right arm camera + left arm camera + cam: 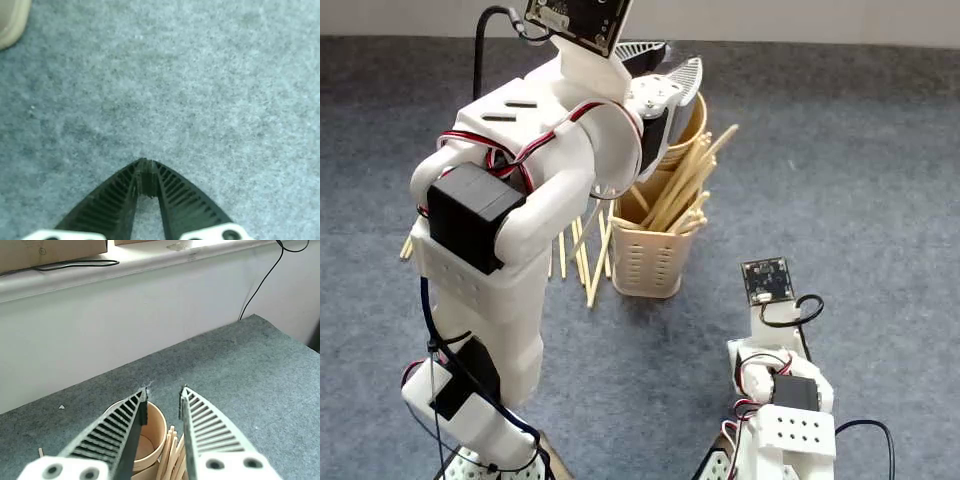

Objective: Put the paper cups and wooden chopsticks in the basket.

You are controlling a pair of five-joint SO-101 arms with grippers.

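1. The grey carpeted table (860, 180) carries everything. The cream slotted plastic basket (645, 265) stands near its middle and serves as the landmark here.
2. The white left arm (550, 170) stretches over the basket from the near side and hides part of it.
3. The white right arm (780, 400) sits on the robot's right of the basket, well apart from it.
4. A tan paper cup (692, 125) stands upright inside the basket at its far end. I can make out one cup.
5. The left gripper (165, 392) hangs just above that cup, its jaws spread apart and holding nothing.
6. The right gripper (145, 170) points down at bare carpet away from the basket, its jaws pressed together on nothing.
7. A bundle of pale wooden chopsticks (682, 185) leans inside the basket beside the cup, with the tips poking above the rim.
8. Several loose chopsticks (592, 262) lie on the carpet just beside the basket, partly under the left arm.
9. My judgement is that the task is mostly done. The cup and most of the sticks are in, and the loose sticks are not yet gathered.
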